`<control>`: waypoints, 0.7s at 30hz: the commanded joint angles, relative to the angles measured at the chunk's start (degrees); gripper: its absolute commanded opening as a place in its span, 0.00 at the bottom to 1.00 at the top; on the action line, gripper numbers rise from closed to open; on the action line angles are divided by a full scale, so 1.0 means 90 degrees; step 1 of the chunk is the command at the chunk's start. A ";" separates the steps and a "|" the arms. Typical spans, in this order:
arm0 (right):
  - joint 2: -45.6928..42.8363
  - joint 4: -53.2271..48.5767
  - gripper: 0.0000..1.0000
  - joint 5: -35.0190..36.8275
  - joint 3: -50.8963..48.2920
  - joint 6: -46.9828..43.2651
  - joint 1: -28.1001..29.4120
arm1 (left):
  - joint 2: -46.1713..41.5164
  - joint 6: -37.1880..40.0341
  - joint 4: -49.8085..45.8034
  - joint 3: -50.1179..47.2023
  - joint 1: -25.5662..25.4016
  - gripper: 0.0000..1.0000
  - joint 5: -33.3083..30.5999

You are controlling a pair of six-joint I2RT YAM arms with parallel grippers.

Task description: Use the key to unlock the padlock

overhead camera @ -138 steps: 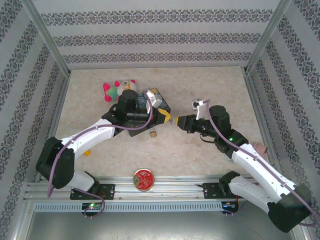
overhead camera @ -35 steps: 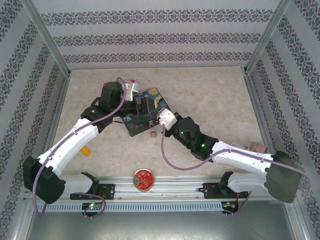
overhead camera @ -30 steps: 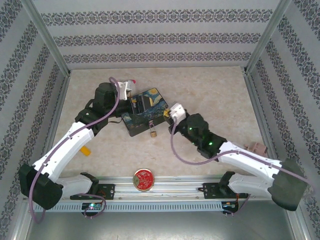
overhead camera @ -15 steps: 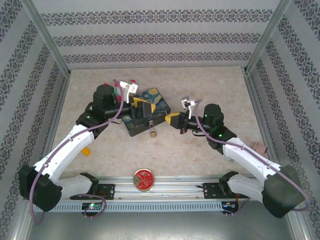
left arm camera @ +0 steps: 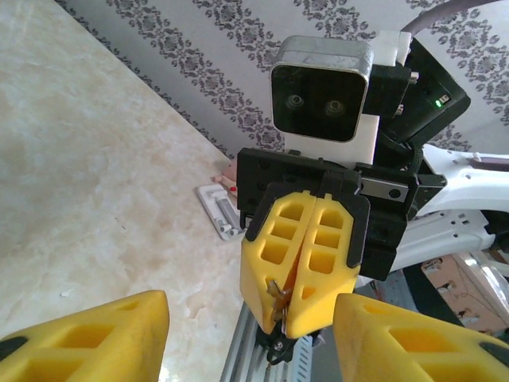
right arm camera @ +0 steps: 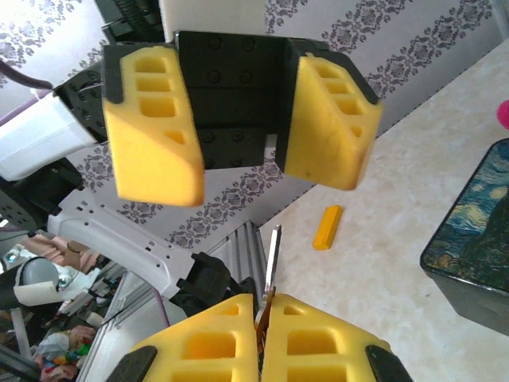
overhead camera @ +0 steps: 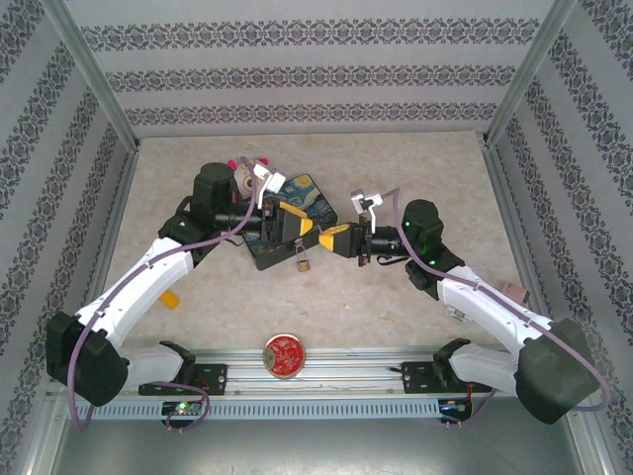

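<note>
**Item 1. Right claw**: pressed together on the key. The thin metal blade stood out beyond the yellow pads and pointed at the opposite claw. It was held by one end, probably so that the other end stayed free to be taken.

**Item 2. Left claw**: spread, holding nothing, facing the right claw tip to tip above the worktop. Its pads stood either side of the line of the key, apart from it. This looked like the set-up for a handover or a regrip, to get a better hold on the key before insertion.

**Item 3. Padlock**: small and brass-coloured, at the near face of the painted box and touching it. It lay just beneath the meeting claws, and neither claw was on it. Whether the shackle was closed or passed through a hasp was too small to tell. The keyhole was not visible, so the approach angle could not be judged.

**Item 4. Bystanders:** a red tin by the near rail and a yellow block to the left, both well apart from the work.

**Status:** unlocking not yet begun.
</note>
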 commanded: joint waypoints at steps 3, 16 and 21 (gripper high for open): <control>0.0006 0.0307 0.00 -0.0158 0.0175 0.0064 0.0111 | 0.0177 -0.0305 0.0762 -0.0003 -0.0036 0.50 0.0704; 0.0073 0.0354 0.00 -0.0159 0.0209 0.0035 0.0131 | 0.0446 -0.0425 0.0888 0.0002 -0.0221 0.36 0.1090; 0.0113 0.0377 0.00 -0.0166 0.0224 0.0035 0.0140 | 0.0532 -0.0419 0.0914 0.0027 -0.0292 0.27 0.1101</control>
